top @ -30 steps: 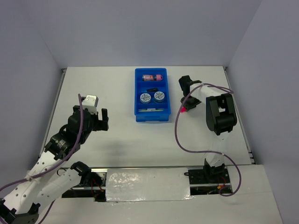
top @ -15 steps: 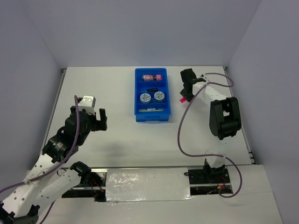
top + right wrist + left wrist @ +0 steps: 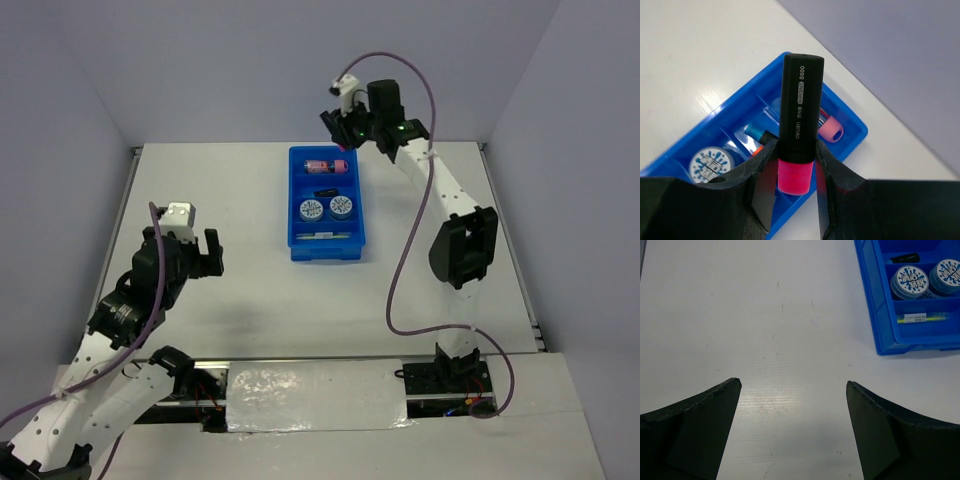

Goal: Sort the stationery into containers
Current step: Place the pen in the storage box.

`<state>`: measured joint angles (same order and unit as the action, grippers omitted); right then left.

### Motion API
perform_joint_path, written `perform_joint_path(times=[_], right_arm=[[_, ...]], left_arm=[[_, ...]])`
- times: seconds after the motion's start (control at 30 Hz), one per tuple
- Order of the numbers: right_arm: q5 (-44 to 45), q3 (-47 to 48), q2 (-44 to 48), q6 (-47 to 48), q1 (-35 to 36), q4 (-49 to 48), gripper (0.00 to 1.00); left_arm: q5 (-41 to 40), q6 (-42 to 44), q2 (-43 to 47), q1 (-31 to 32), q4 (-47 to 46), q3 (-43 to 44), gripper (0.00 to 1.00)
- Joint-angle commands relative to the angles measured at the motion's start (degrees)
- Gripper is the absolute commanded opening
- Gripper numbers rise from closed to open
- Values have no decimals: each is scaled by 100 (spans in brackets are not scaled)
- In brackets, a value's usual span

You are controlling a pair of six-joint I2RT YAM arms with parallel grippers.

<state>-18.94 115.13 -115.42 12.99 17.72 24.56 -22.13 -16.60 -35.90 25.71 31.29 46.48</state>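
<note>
**Pink-ended marker held over the tray**

Clamped in the right jaws by its pink end: a black marker (image 3: 799, 125), standing upright in the middle of the wrist view, black body sticking out past the tips. Hangs clear of the counter (image 3: 250, 300) at top centre of the overhead view, above the upper end of the blue tray (image 3: 296, 200).

Directly behind the marker in the wrist view, the tray's four compartments:
- Topmost in the overhead view, a pink cylinder (image 3: 330, 165) lying crosswise.
- Next down, a short black marker (image 3: 325, 193) lying flat, with blue and orange ends just showing at the left of the held marker in the wrist view.
- Third, two round tubs with patterned lids (image 3: 309, 210) (image 3: 342, 207), side by side and close together.
- Lowest, thin pale sticks (image 3: 920, 317) lying along the compartment.

Over at the left of the overhead view, well apart from the tray: left jaws spread wide, gripping nothing, above bare white counter, with the tray's corner at the upper right of that wrist view.
</note>
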Motion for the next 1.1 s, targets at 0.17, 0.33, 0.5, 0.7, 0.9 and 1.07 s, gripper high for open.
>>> perform_joint_path(times=[0.17, 0.33, 0.5, 0.7, 0.9, 1.07], right_arm=[[-22, 889, -895, 4210, 716, 1623, 18], [-391, 309, -816, 4589, 716, 1307, 17], [-495, 212, -860, 4685, 611, 1341, 17], [-488, -448, -719, 4748, 566, 814, 23], [-312, -413, -903, 4625, 514, 586, 32], [-277, -439, -904, 4554, 496, 498, 44]], left_arm=[[244, 34, -84, -172, -316, -16, 99], [341, 52, -145, -260, -334, -25, 99], [473, 43, -277, -330, -343, -7, 99], [516, 60, -268, -365, -360, -7, 99], [526, 69, -330, -365, -351, -16, 99], [578, 87, -330, -365, -351, -7, 99]])
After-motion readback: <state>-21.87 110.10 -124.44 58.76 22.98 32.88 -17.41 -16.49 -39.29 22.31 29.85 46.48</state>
